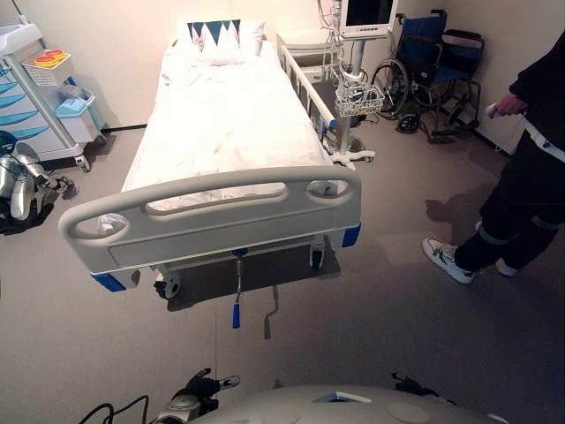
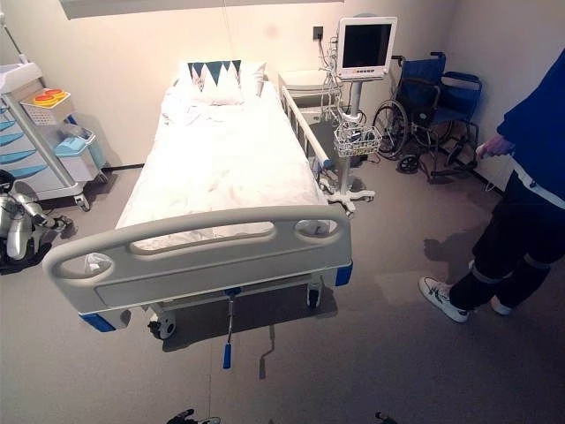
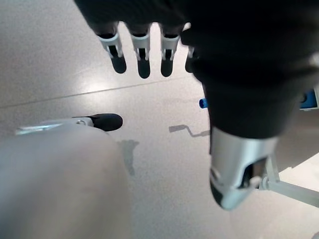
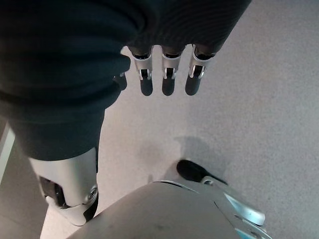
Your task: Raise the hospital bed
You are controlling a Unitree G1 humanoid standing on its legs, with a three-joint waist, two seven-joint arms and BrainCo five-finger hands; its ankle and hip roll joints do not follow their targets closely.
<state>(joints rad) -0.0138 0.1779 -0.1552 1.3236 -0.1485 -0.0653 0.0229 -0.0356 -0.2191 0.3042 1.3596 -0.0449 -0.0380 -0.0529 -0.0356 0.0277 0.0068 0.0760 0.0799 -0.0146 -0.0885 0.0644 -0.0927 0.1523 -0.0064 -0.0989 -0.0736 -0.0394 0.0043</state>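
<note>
The hospital bed [image 1: 225,124] stands ahead of me with white sheets, a pillow at the far end and a grey footboard [image 1: 212,221] facing me. Under the footboard hangs a thin crank rod ending in a blue grip [image 1: 236,314], also seen as the blue grip [image 3: 203,103] in the left wrist view. My left hand [image 3: 143,55] hangs low over the floor, fingers straight, holding nothing, well short of the crank. My right hand [image 4: 167,74] also hangs by my side above the floor, fingers relaxed and empty.
A person [image 1: 530,185] in dark clothes and white shoes stands at the right. A blue wheelchair [image 1: 433,66] and a monitor stand with a wire basket [image 1: 357,97] sit beside the bed's right rail. A medical cart [image 1: 40,88] and a small silver robot [image 1: 22,181] are at the left.
</note>
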